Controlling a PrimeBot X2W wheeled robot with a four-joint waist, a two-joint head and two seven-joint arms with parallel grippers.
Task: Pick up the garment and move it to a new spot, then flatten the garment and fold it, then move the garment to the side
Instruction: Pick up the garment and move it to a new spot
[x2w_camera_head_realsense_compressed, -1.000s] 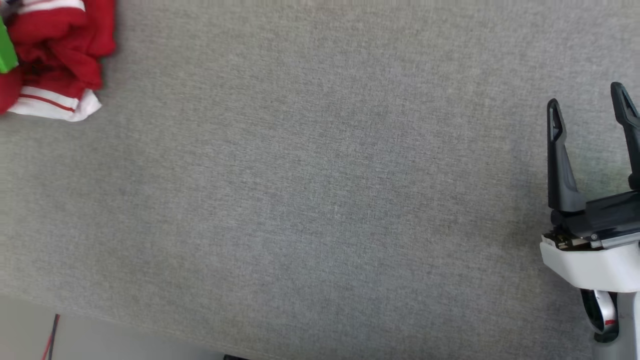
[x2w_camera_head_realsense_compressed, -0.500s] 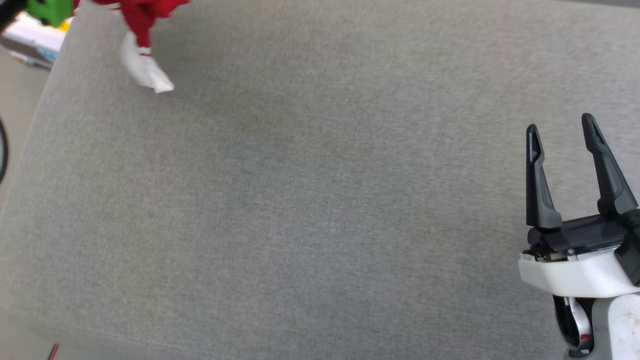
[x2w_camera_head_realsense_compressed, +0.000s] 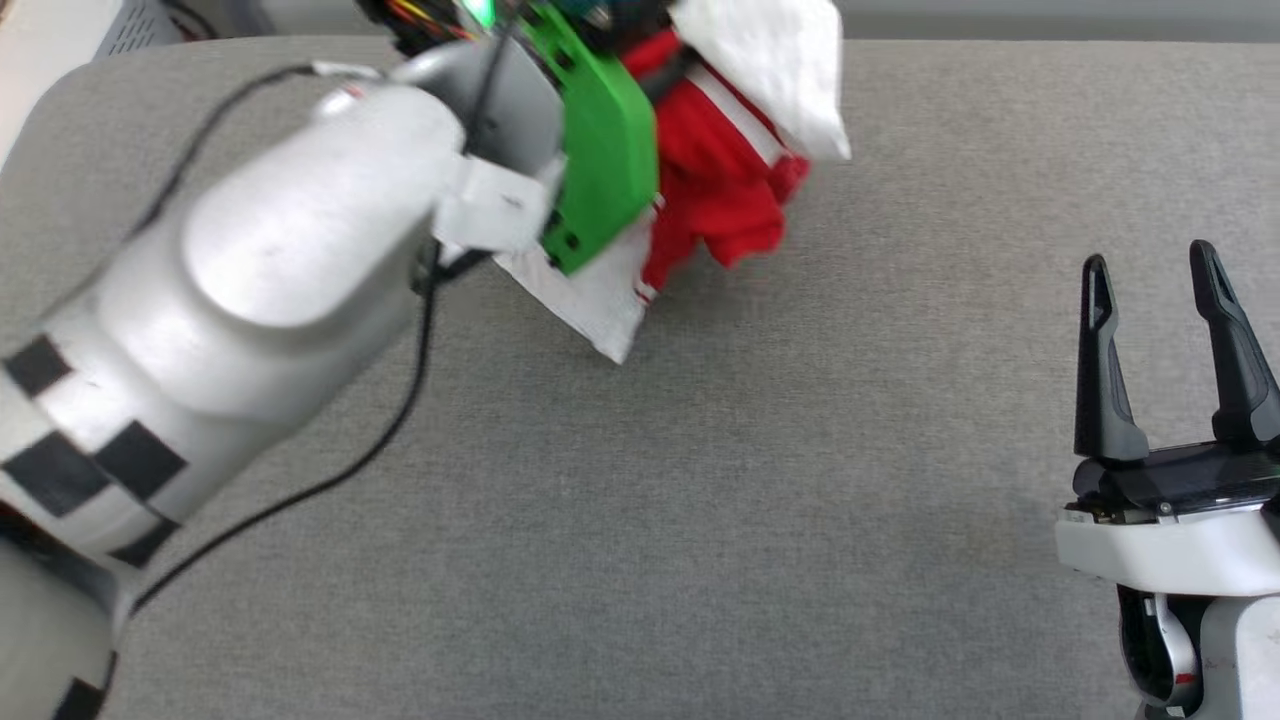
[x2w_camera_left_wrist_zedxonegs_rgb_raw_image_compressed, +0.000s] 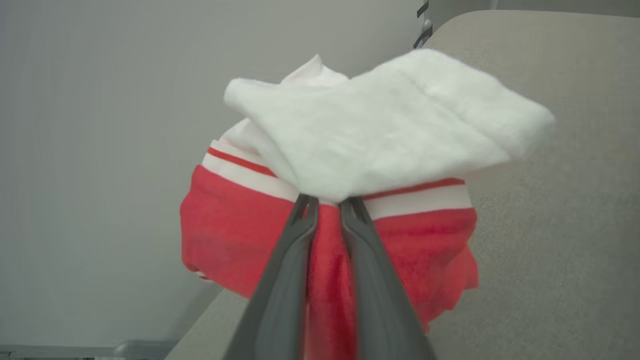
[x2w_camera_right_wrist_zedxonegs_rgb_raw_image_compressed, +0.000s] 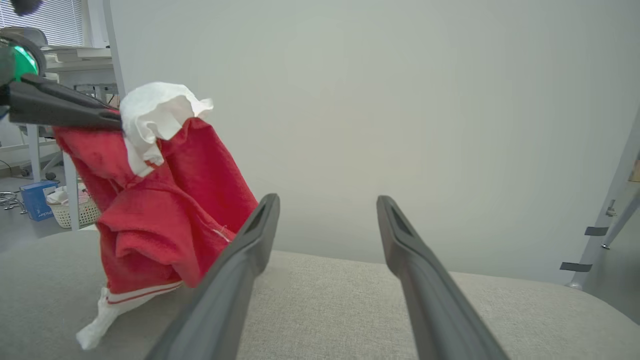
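While aloft with garment (x2w_camera_right_wrist_zedxonegs_rgb_raw_image_compressed: 150, 225), left end effector (x2w_camera_left_wrist_zedxonegs_rgb_raw_image_compressed: 328, 202) horizontal.

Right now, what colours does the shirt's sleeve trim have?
The shirt has white trim with a thin red stripe; the left wrist view shows it best.

A white basket (x2w_camera_right_wrist_zedxonegs_rgb_raw_image_compressed: 86, 214) and a blue box (x2w_camera_right_wrist_zedxonegs_rgb_raw_image_compressed: 34, 200) stand on the floor (x2w_camera_right_wrist_zedxonegs_rgb_raw_image_compressed: 22, 227) beyond the grey fabric surface (x2w_camera_head_realsense_compressed: 700, 500).

The garment (x2w_camera_left_wrist_zedxonegs_rgb_raw_image_compressed: 240, 235) is soft matt cloth; the table (x2w_camera_head_realsense_compressed: 700, 500) wears coarse grey woven fabric.
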